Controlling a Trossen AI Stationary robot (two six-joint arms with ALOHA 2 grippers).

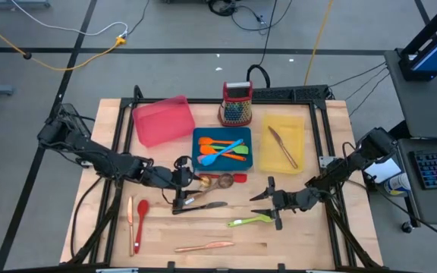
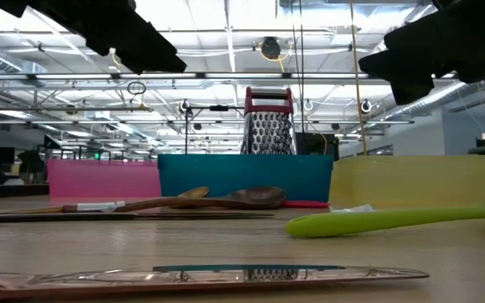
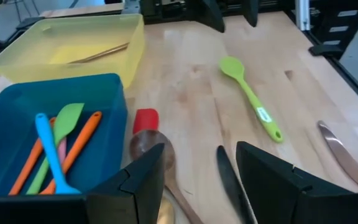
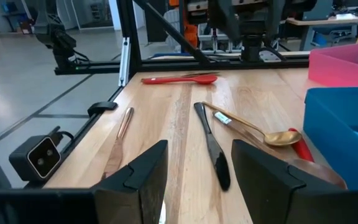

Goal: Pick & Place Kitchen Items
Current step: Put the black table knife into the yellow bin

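The left tool (image 1: 179, 184) hangs over the middle of the bench (image 1: 309, 235), fingers apart and holding nothing; the right tool (image 1: 268, 201) hangs toward the right side, fingers likewise apart and empty.

Sorted already: orange, blue and green silicone utensils (image 1: 222, 149) lie in the blue tray (image 1: 200, 135); one copper-toned piece (image 1: 283, 146) lies in the yellow tray (image 1: 300, 121); the pink tray (image 1: 163, 120) appears to hold nothing.

Loose on the bench: a dark knife (image 1: 203, 205) and a brown spoon (image 1: 217, 180) close by the left tool; a green spoon (image 1: 249, 221) just at 7 o'clock of the right tool; a red spoon (image 1: 140, 214) and a copper piece (image 1: 130, 214) at the left side; a copper knife (image 1: 205, 246) near the front edge.

Governing relation: the green spoon lies nearest the right tool, its long axis running roughly 8 to 2 o'clock on the bench in the high view, bowl toward the right arm; in the inspector's judgement the right arm is better placed for it, needing a short descent with fingers set across the handle; the left arm is nearer the dark knife and brown spoon.
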